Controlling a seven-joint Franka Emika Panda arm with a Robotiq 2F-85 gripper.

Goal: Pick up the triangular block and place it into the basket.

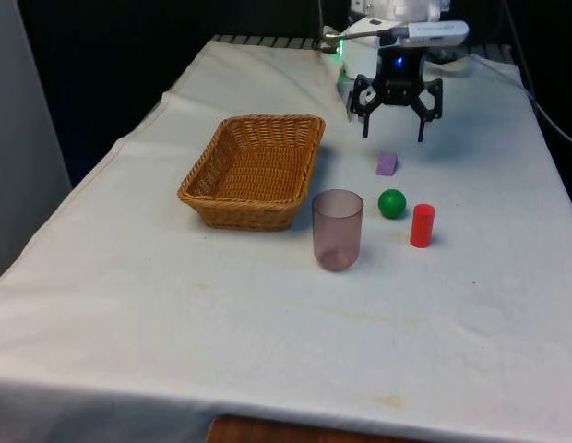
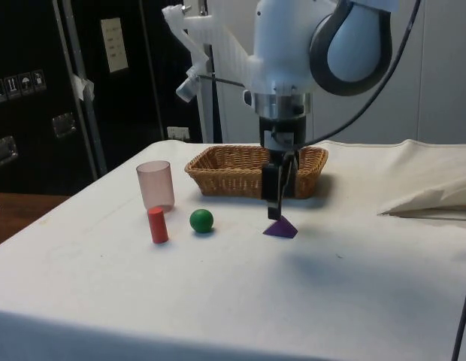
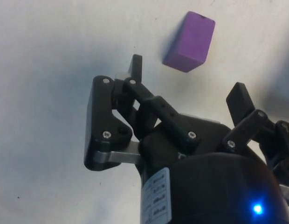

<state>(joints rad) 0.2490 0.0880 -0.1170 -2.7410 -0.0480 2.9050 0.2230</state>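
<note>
Pincer (image 1: 394, 137) spread wide, empty, hovering above purple triangular block (image 1: 387, 163); basket (image 1: 254, 170) at block's 9 o'clock in front view.

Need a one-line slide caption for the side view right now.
Open hand poised just above the purple triangular block, wicker basket behind; cup, red cylinder and green ball alongside.

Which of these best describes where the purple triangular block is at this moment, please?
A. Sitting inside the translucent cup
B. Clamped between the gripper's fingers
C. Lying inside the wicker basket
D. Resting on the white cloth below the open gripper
D. The purple triangular block lies on the white cloth, apart from the basket, with the gripper hanging open just above it, touching nothing.
</note>
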